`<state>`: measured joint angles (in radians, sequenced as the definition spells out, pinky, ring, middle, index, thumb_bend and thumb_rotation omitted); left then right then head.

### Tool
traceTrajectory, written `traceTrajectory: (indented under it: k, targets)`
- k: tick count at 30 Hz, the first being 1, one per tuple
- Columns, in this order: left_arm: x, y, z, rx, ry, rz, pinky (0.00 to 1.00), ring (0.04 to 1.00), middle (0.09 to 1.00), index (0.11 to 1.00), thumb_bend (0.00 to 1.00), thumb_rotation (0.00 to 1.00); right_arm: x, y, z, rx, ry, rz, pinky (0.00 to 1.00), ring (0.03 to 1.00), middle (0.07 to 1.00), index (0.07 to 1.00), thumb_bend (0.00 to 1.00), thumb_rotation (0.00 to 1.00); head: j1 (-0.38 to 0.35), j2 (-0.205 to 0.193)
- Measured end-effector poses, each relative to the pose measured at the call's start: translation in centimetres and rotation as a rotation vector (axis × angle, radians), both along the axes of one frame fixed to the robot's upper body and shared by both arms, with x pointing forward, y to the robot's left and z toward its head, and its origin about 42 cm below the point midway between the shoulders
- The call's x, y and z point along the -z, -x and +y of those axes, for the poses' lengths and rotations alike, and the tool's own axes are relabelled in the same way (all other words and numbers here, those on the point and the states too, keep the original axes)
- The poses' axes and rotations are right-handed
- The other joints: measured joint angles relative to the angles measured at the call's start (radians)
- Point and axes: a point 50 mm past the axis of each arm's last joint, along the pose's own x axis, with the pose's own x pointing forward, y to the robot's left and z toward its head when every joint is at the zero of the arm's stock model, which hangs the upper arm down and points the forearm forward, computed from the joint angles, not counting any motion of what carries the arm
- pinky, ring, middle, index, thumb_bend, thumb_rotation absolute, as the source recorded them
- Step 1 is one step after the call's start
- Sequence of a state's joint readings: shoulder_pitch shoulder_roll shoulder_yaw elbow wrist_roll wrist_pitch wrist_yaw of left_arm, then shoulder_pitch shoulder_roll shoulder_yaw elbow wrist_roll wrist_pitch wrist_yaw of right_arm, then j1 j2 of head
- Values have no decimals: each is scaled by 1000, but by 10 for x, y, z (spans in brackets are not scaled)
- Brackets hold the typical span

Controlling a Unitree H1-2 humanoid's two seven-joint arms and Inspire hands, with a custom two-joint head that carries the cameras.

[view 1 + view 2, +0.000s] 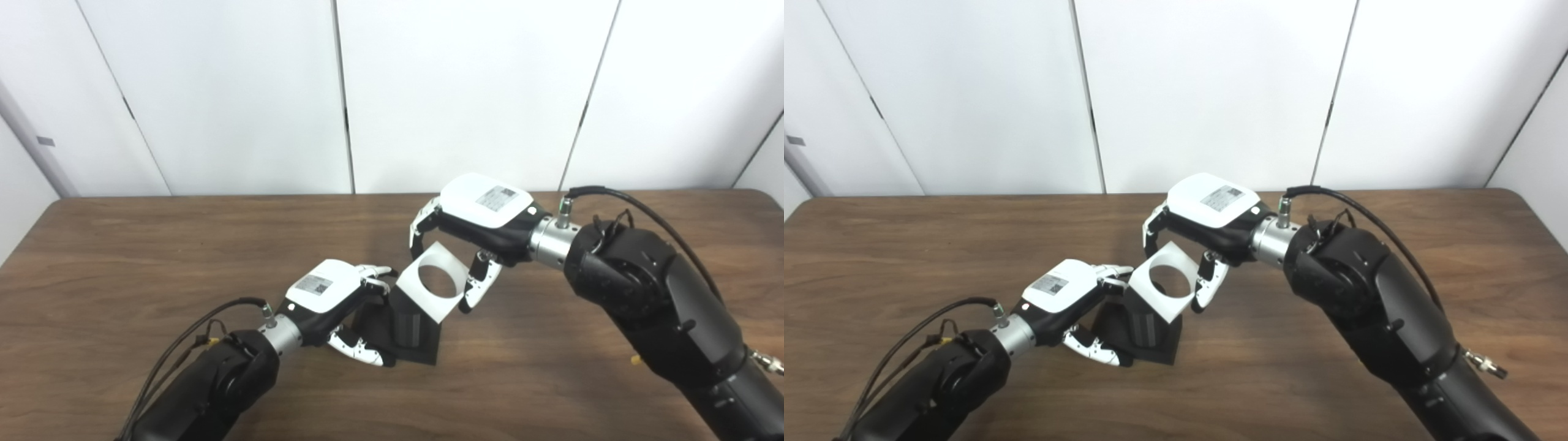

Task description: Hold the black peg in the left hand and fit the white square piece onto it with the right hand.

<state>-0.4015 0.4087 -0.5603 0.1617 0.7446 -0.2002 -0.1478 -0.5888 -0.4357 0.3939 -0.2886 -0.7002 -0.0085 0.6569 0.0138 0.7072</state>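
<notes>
Near the middle of the wooden table (153,257), the left hand (334,300) has its fingers closed around the black peg (409,327), which stands roughly upright on its flat black base. The right hand (471,233) pinches the white square piece (432,282) by two opposite edges, tilted, round hole facing up toward the camera, sitting at the peg's top.

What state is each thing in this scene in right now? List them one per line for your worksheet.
black peg: standing on the table, gripped at its base.
white square piece: lifted, tilted, over the peg's top, not yet seated.
left hand: shut on the black peg.
right hand: shut on the white square piece.
table: bears the peg.
</notes>
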Motion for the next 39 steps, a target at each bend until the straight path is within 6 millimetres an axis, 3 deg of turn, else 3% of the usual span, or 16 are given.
traceTrajectory:
  k: [39]
  targets:
    - [0, 1, -5, -17, 5, 1, 820, 879, 900, 574, 909, 239, 30, -6, 27, -10, 10, 81, 802, 786, 724, 476, 523, 135, 12, 12]
